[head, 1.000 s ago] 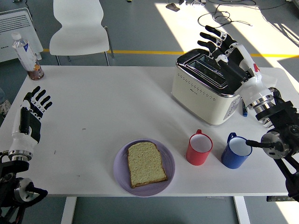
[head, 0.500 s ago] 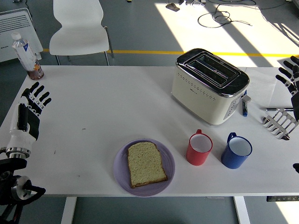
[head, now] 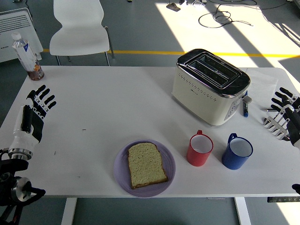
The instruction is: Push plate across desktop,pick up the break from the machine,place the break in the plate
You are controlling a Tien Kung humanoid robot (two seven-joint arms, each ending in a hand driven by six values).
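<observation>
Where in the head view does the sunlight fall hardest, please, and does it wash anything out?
Head view: hard sunlight crosses the floor at upper right; the metal rack beside the right hand is not bleached out; the toaster's chrome top shows glare; the bread on the purple plate is evenly lit and sharp.

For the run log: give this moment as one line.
bread: flat on purple plate | toaster: slots empty | left hand: open, table's left edge | right hand: open, right edge
</observation>
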